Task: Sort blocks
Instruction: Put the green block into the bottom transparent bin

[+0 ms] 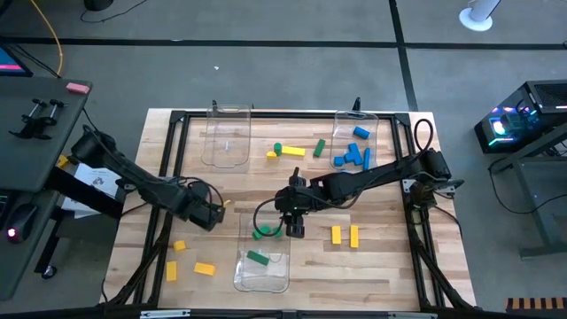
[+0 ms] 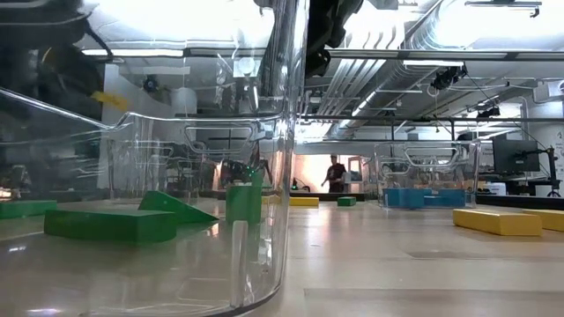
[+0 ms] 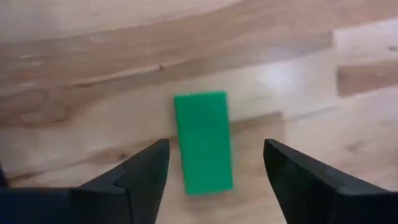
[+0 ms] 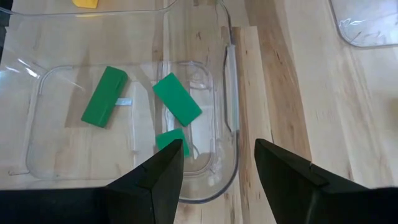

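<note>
Now the left gripper (image 3: 216,144) is hovering released, straddling a green block (image 3: 198,124) lying on the table (image 3: 93,74); it should be centring across the narrow sides before clenching. The right gripper (image 4: 219,143), also open, is waiting above the bin (image 4: 231,93).

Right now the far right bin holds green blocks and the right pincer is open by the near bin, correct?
Not quite. The blocks in the far right bin are blue, not green; the high view shows it. The right pincer is open by the near bin, as stated.
</note>
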